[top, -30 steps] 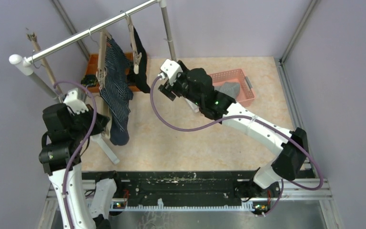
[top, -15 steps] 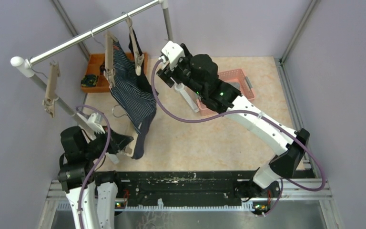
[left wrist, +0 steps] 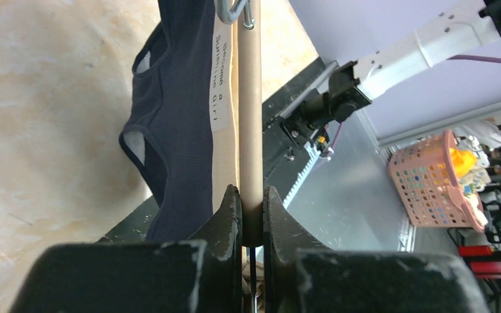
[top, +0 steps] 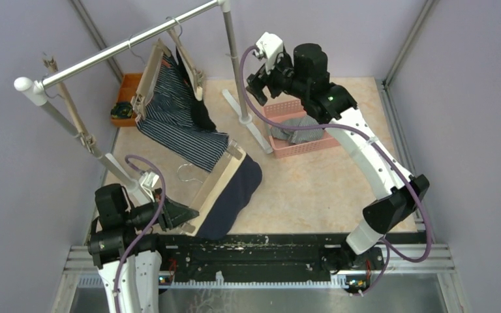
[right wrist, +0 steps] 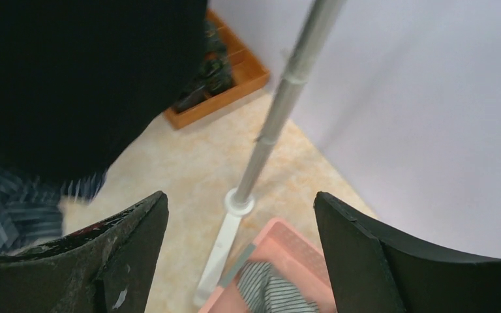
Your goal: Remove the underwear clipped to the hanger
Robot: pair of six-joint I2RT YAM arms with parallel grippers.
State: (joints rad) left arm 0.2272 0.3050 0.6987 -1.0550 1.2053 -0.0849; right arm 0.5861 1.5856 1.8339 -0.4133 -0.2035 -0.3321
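Top external: left tool (top: 186, 223) grips hanger (top: 218, 179), seemingly near edge (top: 280, 233); right tool (top: 256, 85) agape.

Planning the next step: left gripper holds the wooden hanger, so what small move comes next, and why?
Probably lower the open, empty right gripper toward the navy underwear: it hangs from the wooden hanger that the left gripper clamps.

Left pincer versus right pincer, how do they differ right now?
The left pincer is shut on the pale wooden hanger bar that carries the dark navy underwear; the right pincer stands wide open and holds nothing. The left pincer sits low at the near side; the right pincer is raised at the far side, near the silver rack post, looking down on the pink plastic basket. Both have black fingers.
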